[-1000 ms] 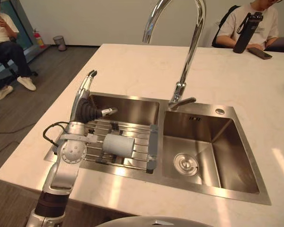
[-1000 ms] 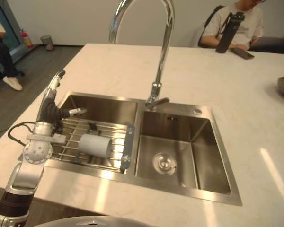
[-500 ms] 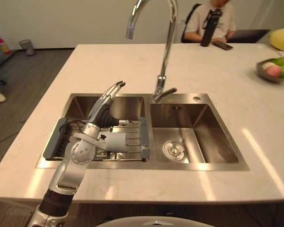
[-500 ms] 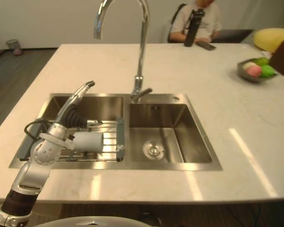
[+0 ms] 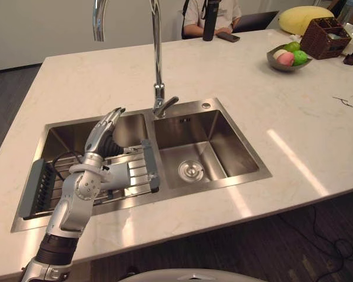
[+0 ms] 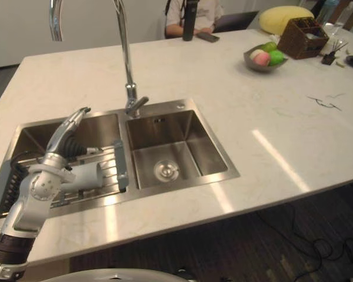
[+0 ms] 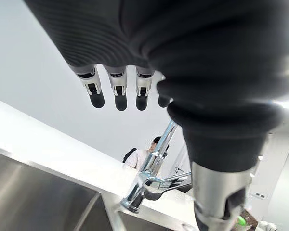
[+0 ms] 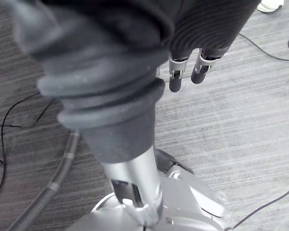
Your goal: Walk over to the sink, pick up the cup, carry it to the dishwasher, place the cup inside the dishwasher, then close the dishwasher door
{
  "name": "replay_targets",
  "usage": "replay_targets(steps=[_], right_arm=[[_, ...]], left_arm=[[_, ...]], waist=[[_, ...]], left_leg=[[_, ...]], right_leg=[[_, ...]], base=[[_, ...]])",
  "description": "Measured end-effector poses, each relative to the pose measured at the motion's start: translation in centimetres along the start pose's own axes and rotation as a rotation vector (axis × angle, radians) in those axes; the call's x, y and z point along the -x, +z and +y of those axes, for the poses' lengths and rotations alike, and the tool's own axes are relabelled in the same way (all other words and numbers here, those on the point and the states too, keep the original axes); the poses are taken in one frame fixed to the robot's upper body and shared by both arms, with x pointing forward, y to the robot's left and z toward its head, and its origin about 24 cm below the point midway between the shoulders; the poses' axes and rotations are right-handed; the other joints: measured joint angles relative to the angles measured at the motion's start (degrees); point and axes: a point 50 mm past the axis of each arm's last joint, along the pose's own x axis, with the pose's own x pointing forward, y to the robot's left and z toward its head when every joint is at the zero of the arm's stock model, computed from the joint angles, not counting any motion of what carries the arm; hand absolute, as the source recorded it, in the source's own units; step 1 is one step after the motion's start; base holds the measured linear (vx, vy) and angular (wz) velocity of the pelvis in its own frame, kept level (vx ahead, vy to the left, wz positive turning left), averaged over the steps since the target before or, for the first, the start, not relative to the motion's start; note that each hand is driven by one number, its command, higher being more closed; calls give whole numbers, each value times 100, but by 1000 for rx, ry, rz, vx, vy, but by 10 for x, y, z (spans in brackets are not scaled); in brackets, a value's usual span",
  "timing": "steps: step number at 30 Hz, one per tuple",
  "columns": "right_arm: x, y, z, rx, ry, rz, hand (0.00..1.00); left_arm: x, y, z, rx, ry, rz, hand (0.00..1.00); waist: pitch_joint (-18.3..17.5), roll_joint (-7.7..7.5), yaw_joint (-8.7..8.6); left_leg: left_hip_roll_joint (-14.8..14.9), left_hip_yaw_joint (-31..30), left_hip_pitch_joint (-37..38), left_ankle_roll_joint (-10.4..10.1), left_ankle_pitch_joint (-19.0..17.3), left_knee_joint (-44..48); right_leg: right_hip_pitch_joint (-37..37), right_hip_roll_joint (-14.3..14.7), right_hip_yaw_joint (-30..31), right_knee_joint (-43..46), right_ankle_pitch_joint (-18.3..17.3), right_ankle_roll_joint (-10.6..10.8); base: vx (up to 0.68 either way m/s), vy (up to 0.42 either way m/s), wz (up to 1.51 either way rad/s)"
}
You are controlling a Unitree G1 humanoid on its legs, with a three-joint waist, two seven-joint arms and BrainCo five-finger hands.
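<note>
Cup point(image 5: 120, 174): pale, smooth, lying on its side on the wire rack point(image 5: 40, 189) set across the left basin of the sink point(image 5: 225, 148). Not yet picked up.

Left hand point(image 5: 102, 136): poised over the rack just behind the cup, fingers straight and spread upward, nothing held. The wrist view confirms the extended fingers, with the tap point(image 5: 157, 70) beyond them. Cannot tell whether the wrist is touching the cup; the arm covers part of it.

Right hand point(image 8: 176, 73): hanging idle, pointed at the floor, fingers relaxed, empty.

Risks, as judged:
- The cup is round and rests on rungs, so a glancing touch from the fingertips could roll it along the rack or off its edge into the basin.
- The hand is tipped up and away, so closing from this pose would likely miss; it needs to come down around the body first.
- The smooth wall may slip in a light grip.
- The tap stands close and could be clipped on the lift.

Writing: none legible on the cup, rack or sink.
</note>
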Motion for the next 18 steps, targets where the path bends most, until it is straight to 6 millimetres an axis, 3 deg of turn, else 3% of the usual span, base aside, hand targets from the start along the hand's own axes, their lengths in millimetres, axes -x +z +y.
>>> replay_targets(steps=[12,18], right_arm=[[0,-1,0,0,2,17,0],[0,2,0,3,-4,11,0]], left_arm=[[3,-14,-8,-25,-49,56,0],[4,-20,3,-57,-23,55,0]], waist=[[33,-50,118],[32,-44,204]], left_leg=[[-142,-215,-116,56,33,0],[-190,-381,-222,103,64,-2]], right_leg=[[47,-114,-199,-1,38,40],[49,-148,-343,-19,47,55]], base=[[15,24,9],[-3,18,14]])
